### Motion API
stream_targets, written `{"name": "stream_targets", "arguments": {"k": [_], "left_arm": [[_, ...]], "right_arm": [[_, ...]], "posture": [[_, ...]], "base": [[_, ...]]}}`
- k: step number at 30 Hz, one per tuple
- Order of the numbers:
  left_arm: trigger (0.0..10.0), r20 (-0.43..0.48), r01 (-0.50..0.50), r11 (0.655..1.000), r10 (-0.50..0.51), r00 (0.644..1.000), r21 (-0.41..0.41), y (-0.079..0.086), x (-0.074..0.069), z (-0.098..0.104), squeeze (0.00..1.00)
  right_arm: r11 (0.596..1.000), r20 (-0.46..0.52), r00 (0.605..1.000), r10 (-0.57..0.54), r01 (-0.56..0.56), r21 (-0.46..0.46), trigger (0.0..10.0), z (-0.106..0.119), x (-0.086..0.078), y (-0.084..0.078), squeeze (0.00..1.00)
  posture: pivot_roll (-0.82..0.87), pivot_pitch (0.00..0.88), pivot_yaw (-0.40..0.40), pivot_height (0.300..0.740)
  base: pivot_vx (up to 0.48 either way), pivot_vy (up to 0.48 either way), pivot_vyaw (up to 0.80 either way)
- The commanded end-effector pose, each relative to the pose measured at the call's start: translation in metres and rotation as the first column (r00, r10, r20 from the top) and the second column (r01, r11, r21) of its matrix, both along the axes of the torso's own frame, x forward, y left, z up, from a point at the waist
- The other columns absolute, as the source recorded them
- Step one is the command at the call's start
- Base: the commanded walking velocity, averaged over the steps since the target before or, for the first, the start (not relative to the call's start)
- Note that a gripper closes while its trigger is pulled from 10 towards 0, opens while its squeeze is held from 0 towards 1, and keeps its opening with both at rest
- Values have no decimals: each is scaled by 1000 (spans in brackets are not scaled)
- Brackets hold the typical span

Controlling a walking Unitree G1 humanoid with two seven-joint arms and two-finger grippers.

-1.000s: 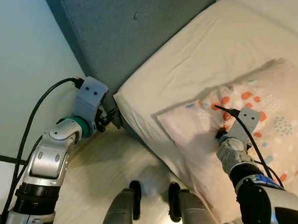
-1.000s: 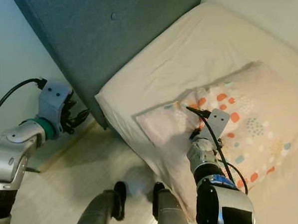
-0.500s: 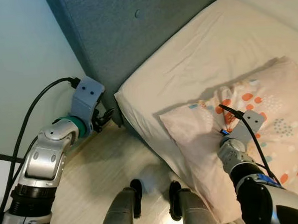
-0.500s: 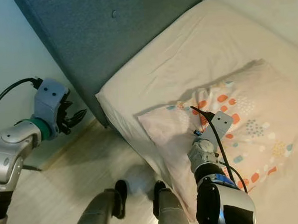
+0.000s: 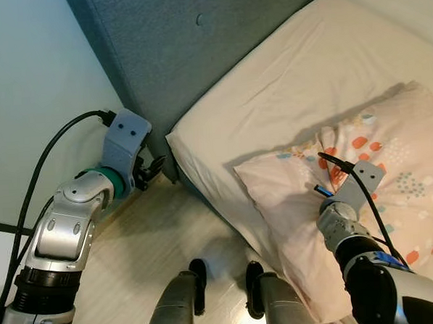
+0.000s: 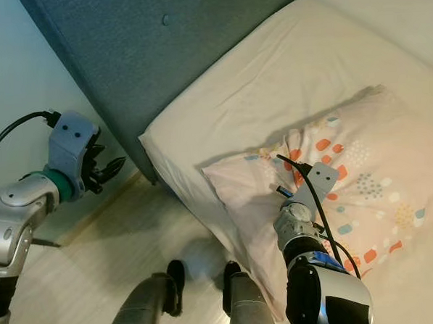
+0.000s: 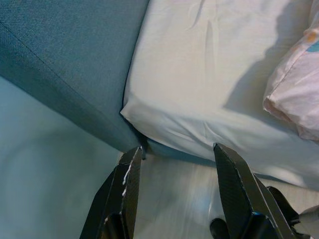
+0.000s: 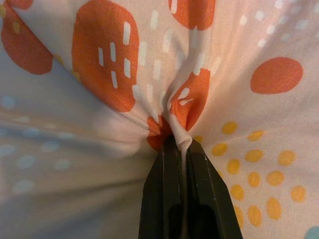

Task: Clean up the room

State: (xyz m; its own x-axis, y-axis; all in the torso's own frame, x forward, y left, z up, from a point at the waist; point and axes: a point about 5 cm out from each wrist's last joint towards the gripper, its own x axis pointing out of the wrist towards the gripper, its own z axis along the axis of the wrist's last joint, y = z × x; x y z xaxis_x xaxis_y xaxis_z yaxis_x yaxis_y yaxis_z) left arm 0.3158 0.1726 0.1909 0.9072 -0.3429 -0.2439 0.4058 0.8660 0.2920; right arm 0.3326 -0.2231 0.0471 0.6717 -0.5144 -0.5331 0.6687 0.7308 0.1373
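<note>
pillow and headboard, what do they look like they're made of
The pillow: thin soft woven cloth, probably cotton, matte and printed with dots; it bunches into fine folds where the right gripper pinches it shut.
The headboard: teal upholstery fabric, matte with a visible coarse weave and a button tuft, likely padded.

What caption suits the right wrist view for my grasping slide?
Right gripper shut, jaws pinching a fold of the dotted pillow.

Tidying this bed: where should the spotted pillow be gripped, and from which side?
Pinch a loose fold of the pillow near its headboard-end corner, coming from the bed's floor-side edge. The slack cover bunches easily, as where the right gripper is shut on it.
</note>
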Motion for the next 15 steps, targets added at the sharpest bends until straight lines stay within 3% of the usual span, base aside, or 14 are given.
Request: {"name": "stream_targets", "arguments": {"k": [1, 8, 9, 11, 13, 14, 15], "left_arm": [[10000, -24, -5, 1000, 5, 1000, -1, 2, -2, -4, 0], [10000, -18, -2, 1000, 2, 1000, -5, 1, -1, -4, 0], [10000, -11, -1, 1000, 0, 1000, -11, 0, -1, -2, 0], [10000, -11, -1, 1000, 0, 1000, -11, 0, -1, -2, 0], [10000, -6, -2, 1000, 2, 1000, -16, -1, 0, -1, 0], [10000, -6, -2, 1000, 2, 1000, -16, -1, 0, -1, 0], [10000, -3, -4, 1000, 4, 1000, -18, -1, 1, -1, 0]], "right_arm": [[998, -90, 996, -10, 15, 56, 0, -23, -17, 2, 0], [997, -57, 998, -1, 5, 78, 0, -19, -13, 4, 0], [992, 12, 1000, 12, -13, 127, 0, -12, -5, 8, 0], [992, 12, 1000, 12, -13, 127, 0, -12, -5, 8, 0], [982, 108, 994, 33, -53, 180, 0, -1, 5, 13, 0], [982, 108, 994, 33, -53, 180, 0, -1, 5, 13, 0], [971, 222, 972, 80, -126, 203, 0, 15, 18, 19, 0]], "posture": [[134, 342, 105, 740], [128, 336, 102, 740], [125, 330, 96, 740], [125, 330, 96, 740], [122, 328, 93, 740], [122, 328, 93, 740], [111, 322, 89, 740]], "base": [[0, 0, 0], [0, 0, 0], [0, 0, 0], [0, 0, 0], [0, 0, 0], [0, 0, 0], [0, 0, 0]]}}
